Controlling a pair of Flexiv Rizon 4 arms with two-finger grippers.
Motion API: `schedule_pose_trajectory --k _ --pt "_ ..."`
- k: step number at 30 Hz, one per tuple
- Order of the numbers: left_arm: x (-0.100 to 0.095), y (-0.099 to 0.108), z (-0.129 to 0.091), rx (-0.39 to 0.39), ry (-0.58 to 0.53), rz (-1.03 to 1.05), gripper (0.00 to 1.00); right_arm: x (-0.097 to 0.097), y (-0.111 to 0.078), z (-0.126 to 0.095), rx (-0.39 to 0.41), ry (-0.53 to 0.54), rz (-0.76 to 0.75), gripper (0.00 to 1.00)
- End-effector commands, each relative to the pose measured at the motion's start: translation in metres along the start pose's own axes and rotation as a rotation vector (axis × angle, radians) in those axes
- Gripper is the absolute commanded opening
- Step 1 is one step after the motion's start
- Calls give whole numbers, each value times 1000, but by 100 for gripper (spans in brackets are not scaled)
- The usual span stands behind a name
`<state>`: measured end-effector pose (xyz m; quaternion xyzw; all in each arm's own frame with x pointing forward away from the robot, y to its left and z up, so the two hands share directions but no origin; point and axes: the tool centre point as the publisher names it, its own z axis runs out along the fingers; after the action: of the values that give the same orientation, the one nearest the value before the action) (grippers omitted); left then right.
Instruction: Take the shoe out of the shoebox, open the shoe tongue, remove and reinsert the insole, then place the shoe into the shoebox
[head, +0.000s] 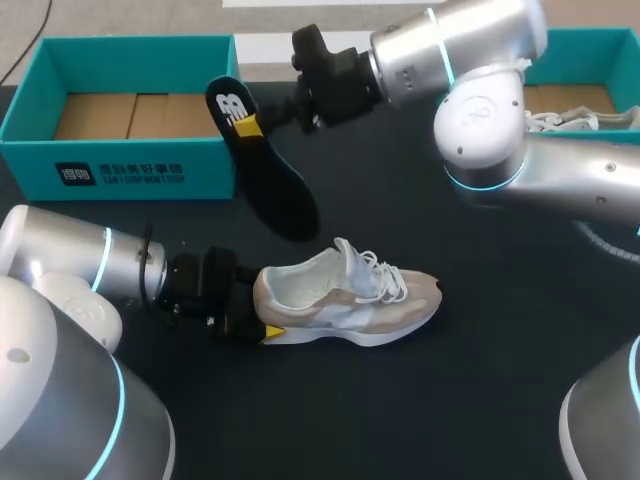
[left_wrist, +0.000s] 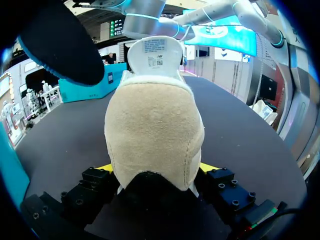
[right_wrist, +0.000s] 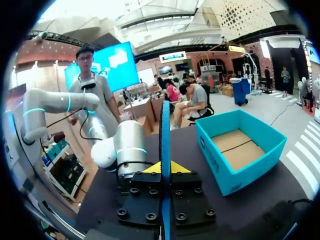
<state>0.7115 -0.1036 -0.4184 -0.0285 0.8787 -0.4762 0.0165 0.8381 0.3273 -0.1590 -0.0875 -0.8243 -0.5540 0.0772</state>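
Left hand (head: 262, 328) clamped on the heel of the shoe (head: 350, 295), upright on the tabletop (head: 470, 400) | right hand (head: 250, 125) pinching the insole (head: 272, 188), up above the shoe, beside the shoebox (head: 120, 165)

Head camera looks down from behind; both close wrist cameras share the insole (head: 268, 172) with it.

Bright, diffuse overhead light puts pale glare on the right arm (head: 470, 40) and faint shadows on the table (head: 480, 380).
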Motion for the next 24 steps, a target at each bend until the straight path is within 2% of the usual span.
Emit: schedule_pose_trajectory --k 1,7,9,13,14,17,18,19,21,24 --pt "1 1 1 -1 0 0 0 6 5 -4 34 -17 3 0" --pt "1 1 1 -1 0 0 0 6 5 -4 34 -17 3 0" --pt "1 1 1 -1 0 0 0 6 13 -17 6 -30 62 0" --pt "1 1 1 -1 0 0 0 20 34 -54 -106 10 162 0" --pt "1 1 1 -1 0 0 0 22 36 -59 -95 20 191 0" --pt "1 1 1 -1 0 0 0 32 50 -81 -138 70 266 0" --pt "1 1 1 -1 0 0 0 35 52 -87 -189 81 293 0" --pt "1 1 1 -1 0 0 0 38 54 -89 -180 103 311 0" --pt "1 1 1 -1 0 0 0 44 58 -94 -219 124 354 0" --pt "1 1 1 -1 0 0 0 48 57 -98 -194 87 388 0"
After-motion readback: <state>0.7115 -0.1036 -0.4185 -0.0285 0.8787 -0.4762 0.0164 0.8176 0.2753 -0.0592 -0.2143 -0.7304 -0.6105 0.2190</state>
